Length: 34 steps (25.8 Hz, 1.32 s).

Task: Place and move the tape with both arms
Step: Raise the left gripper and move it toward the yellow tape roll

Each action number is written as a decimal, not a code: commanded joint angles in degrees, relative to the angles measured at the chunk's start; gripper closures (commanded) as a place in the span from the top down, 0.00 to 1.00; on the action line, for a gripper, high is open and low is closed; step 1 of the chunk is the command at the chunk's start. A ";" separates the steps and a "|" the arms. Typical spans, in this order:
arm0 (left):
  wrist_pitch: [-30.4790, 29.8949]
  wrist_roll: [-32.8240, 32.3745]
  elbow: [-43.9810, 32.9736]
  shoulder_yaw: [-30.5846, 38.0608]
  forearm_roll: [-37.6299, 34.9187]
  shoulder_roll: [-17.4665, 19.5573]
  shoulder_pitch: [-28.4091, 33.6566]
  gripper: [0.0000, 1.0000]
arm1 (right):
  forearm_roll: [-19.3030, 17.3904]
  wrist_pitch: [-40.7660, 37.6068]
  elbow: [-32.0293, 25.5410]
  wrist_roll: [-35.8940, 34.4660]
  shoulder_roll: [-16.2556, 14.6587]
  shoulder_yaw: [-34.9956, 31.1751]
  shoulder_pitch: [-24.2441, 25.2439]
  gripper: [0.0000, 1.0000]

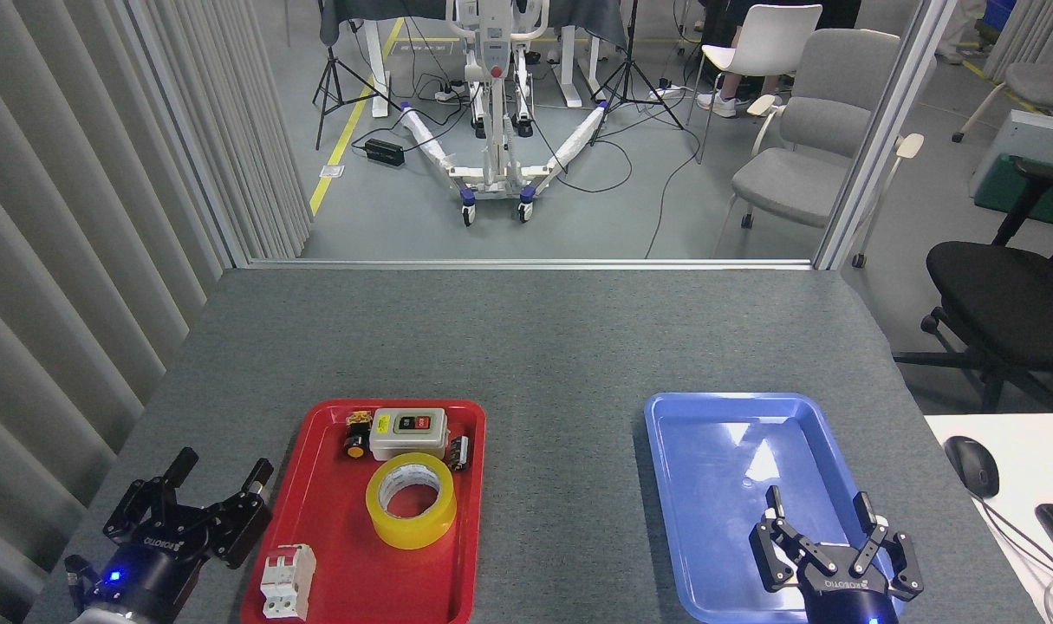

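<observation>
The tape (412, 500), a yellow roll with a white core, lies flat in the middle of a red tray (335, 572). My left gripper (218, 473) hovers just left of the red tray, open, fingers spread with nothing between them. My right gripper (821, 511) stands open over the near part of a blue tray (708, 537), also holding nothing. The tape is about a hand's width to the right of the left gripper and far from the right one.
In the red tray sit a grey switch box (409, 432), small black and yellow parts (357, 435) and a white and red breaker (288, 580). The grey table (543, 338) ends at a glass partition. A white desk with a mouse (977, 465) adjoins on the right.
</observation>
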 commanded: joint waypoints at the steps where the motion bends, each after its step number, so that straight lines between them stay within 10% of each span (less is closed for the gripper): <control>1: -0.51 0.54 0.19 0.11 0.21 -0.08 0.05 1.00 | -0.02 -0.05 -0.14 0.09 0.05 0.01 0.12 1.00; 34: -0.60 -4.29 -1.83 3.71 1.70 -1.83 -3.46 1.00 | -0.02 -0.58 0.21 0.09 0.58 0.01 0.47 1.00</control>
